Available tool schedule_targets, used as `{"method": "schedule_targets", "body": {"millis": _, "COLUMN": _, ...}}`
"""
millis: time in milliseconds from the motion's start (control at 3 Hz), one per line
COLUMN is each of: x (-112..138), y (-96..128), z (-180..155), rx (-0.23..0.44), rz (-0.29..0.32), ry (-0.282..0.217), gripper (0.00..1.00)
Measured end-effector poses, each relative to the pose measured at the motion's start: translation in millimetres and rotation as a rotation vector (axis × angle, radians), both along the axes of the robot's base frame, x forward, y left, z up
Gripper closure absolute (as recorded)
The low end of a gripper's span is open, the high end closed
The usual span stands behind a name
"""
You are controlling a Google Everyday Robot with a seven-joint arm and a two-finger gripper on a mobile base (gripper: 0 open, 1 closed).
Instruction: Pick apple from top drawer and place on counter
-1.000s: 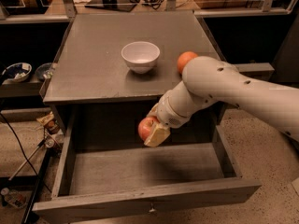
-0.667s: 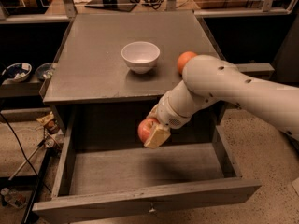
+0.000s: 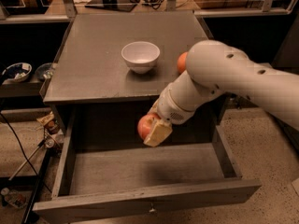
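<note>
Plainly, the small round red apple with yellowish patches point(image 3: 145, 125) is clamped in the tool point(image 3: 152, 129) of the thick white robot arm point(image 3: 243, 78). One beige finger pad point(image 3: 158, 132) is pressed against its flank. The apple is held just below and in front of the front edge of the flat matte grey counter point(image 3: 93, 64), clear of the floor of the wide grey wooden top drawer point(image 3: 145, 197) pulled out beneath the counter.

The grasp is judged done and the placing not yet begun. The counter lies above and behind the apple, so a rise past that front edge is needed before any travel inward. A small white bowl point(image 3: 140, 56) and a round orange fruit point(image 3: 182, 62) are set on the counter, so its bare front part is judged the safer target.
</note>
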State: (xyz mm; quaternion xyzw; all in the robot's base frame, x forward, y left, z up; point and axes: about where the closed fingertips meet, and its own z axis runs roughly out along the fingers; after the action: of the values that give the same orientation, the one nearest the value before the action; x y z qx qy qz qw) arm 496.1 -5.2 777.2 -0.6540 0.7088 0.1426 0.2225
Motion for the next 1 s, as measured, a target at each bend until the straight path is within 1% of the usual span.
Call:
{"method": "schedule_targets", "body": {"millis": 333, "x": 19, "y": 8, "z": 27, "rx": 0.002, "rz": 0.008, "ry": -0.012, "gripper": 1.0}}
{"method": "schedule_targets", "body": {"millis": 667, "x": 21, "y": 18, "z": 67, "rx": 0.027, "rz": 0.039, "ry": -0.038, "gripper": 1.0}}
{"method": "schedule_targets", "body": {"millis": 1000, "x": 21, "y": 18, "z": 67, "rx": 0.027, "rz": 0.039, "ry": -0.038, "gripper": 1.0}}
